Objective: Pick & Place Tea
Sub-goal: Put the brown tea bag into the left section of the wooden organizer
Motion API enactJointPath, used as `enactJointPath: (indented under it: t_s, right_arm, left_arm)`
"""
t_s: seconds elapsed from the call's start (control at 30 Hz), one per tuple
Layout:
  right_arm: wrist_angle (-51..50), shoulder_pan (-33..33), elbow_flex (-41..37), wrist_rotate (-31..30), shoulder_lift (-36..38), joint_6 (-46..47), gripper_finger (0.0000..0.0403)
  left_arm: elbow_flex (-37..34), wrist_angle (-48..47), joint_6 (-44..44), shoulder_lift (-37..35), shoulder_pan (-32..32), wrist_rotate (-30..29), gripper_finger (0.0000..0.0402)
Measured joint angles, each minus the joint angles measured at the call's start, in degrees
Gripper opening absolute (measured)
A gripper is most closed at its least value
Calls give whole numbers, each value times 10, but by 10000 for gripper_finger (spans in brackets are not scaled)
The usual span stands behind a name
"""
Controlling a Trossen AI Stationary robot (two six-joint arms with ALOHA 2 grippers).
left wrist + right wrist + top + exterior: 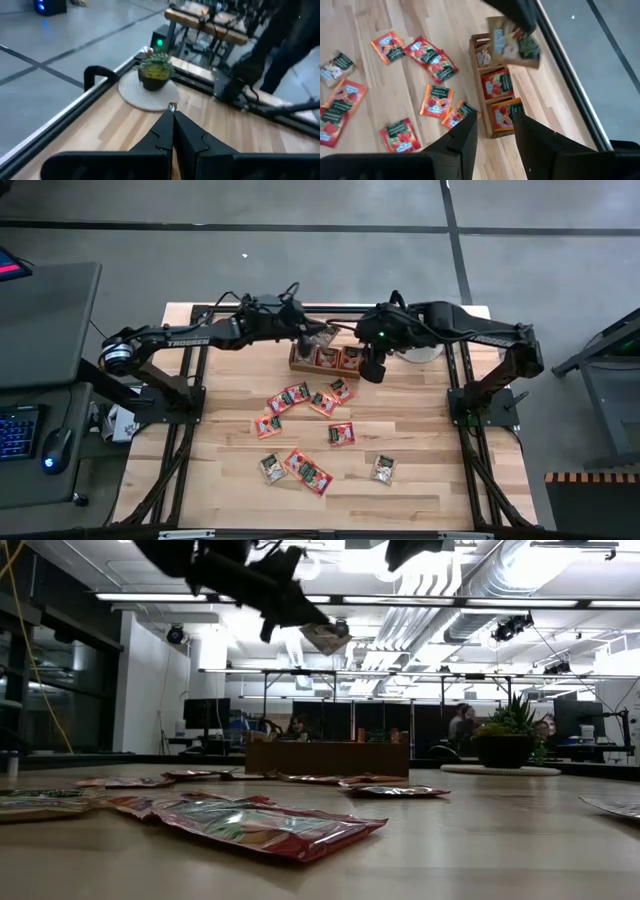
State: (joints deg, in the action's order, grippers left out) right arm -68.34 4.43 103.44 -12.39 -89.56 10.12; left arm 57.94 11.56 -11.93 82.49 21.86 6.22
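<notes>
**Pale sachet held over the tray's end**

The left gripper pinches a pale grey-green sachet in the air above the wooden tray, over its end compartment. The right gripper hovers beside the tray, fingers spread and empty. Other sachets lie scattered on the table.

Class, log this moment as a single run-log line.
left pincer: shut on grey-green tea sachet, above wooden tray | right pincer: open, empty, over tray | loose sachets: on table
</notes>
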Motion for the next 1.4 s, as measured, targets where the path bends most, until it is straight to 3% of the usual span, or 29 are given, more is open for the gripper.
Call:
enactJointPath:
  t_s: [0.3,0.5,0.7,1.07,1.4]
  right_arm:
    - [-4,-4,-2,6,2,6,124]
    - [-4,-3,-2,-13,3,15,124]
    - [-4,-3,-2,-12,3,26,124]
    - [-4,-3,-2,-9,3,40,124]
    - [-4,-3,-2,-4,3,51,124]
  left_arm:
    - [-181,232,-64,-37,36,20,0]
    - [-242,316,-65,-35,40,-7,0]
    - [-271,326,-67,-13,40,-38,0]
    - [-295,455,-89,84,41,-43,0]
    - [-296,468,-96,127,41,-77,0]
